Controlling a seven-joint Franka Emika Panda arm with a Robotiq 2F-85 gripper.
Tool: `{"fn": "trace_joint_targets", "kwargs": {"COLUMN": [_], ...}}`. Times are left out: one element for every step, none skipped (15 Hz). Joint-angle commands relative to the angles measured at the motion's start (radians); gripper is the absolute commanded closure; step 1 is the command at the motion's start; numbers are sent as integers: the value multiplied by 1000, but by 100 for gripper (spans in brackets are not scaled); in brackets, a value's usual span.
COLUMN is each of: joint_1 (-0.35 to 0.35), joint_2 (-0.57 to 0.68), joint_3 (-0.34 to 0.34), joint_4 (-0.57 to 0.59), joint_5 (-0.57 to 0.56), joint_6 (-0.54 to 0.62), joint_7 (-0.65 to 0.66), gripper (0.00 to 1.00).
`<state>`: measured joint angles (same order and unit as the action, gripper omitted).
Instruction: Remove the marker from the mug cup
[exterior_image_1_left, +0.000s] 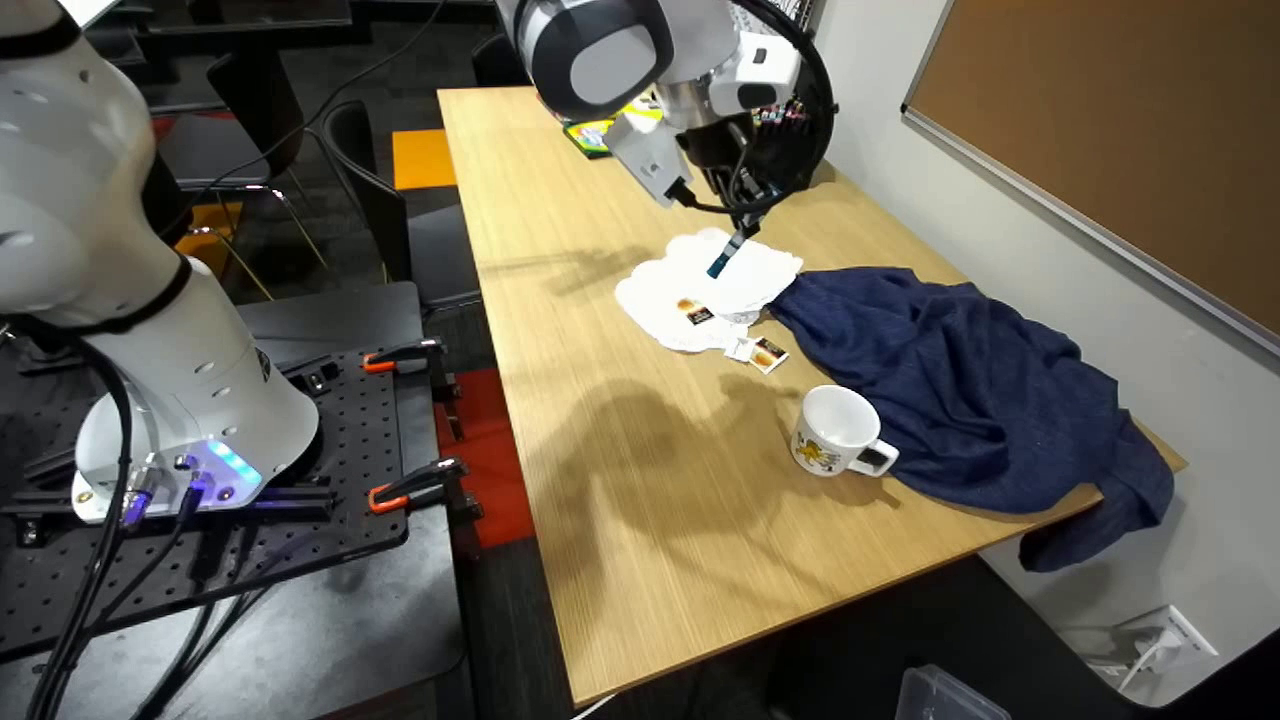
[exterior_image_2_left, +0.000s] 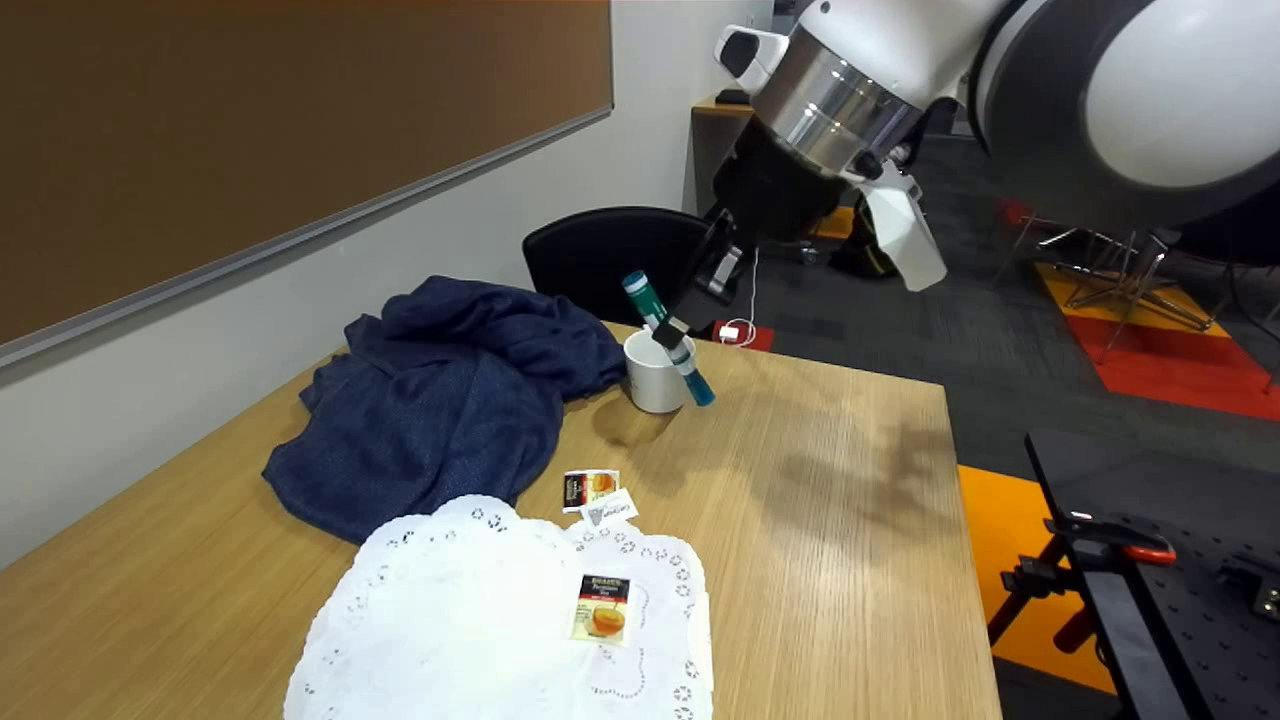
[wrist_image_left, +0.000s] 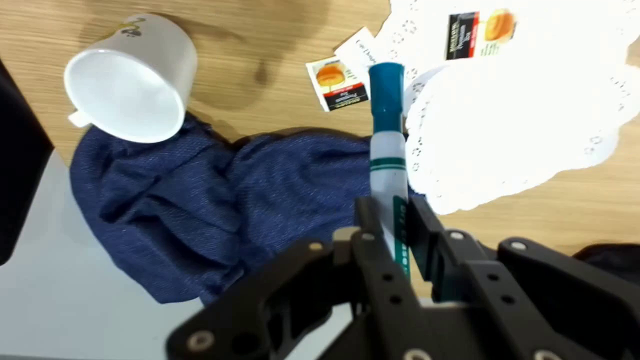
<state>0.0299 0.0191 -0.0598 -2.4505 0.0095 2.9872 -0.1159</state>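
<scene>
The marker is white and green with a teal cap; it shows in both exterior views (exterior_image_1_left: 716, 268) (exterior_image_2_left: 645, 297) and the wrist view (wrist_image_left: 387, 100). My gripper (wrist_image_left: 392, 215) is shut on the marker's barrel and holds it tilted above the table. The gripper also shows in both exterior views (exterior_image_1_left: 748, 222) (exterior_image_2_left: 671, 332). The white mug cup (exterior_image_1_left: 838, 425) stands upright on the table, apart from the marker. In an exterior view the marker overlaps the mug cup (exterior_image_2_left: 652, 385) from the front. In the wrist view the mug cup's (wrist_image_left: 175, 55) white inside shows nothing in it.
A crumpled navy cloth (exterior_image_1_left: 980, 400) lies against the mug cup's side. White lace paper doilies (exterior_image_2_left: 430, 610) with tea packets (exterior_image_2_left: 602, 608) lie on the wooden table (exterior_image_1_left: 640, 560). A wall with a brown board (exterior_image_1_left: 1130, 130) runs along one table side. Coloured boxes (exterior_image_1_left: 590, 137) stand at the far end.
</scene>
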Motion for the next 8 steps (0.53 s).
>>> {"fn": "trace_joint_targets", "kwargs": {"joint_1": [6, 5, 3, -15, -19, -25, -31, -39], "joint_2": [-30, -23, -6, 10, 25, 43, 59, 75], "joint_3": [14, 14, 13, 26, 25, 22, 21, 18], "joint_4": [-2, 8, 20, 31, 40, 51, 57, 62], "joint_5": [50, 49, 49, 45, 50, 40, 39, 36], "joint_6": [-132, -166, -192, -215, -234, -253, -270, -289], "joint_7": [-106, -119, -125, -125, -132, -123, -122, -111], "gripper": [95, 95, 95, 95, 95, 95, 95, 95]}}
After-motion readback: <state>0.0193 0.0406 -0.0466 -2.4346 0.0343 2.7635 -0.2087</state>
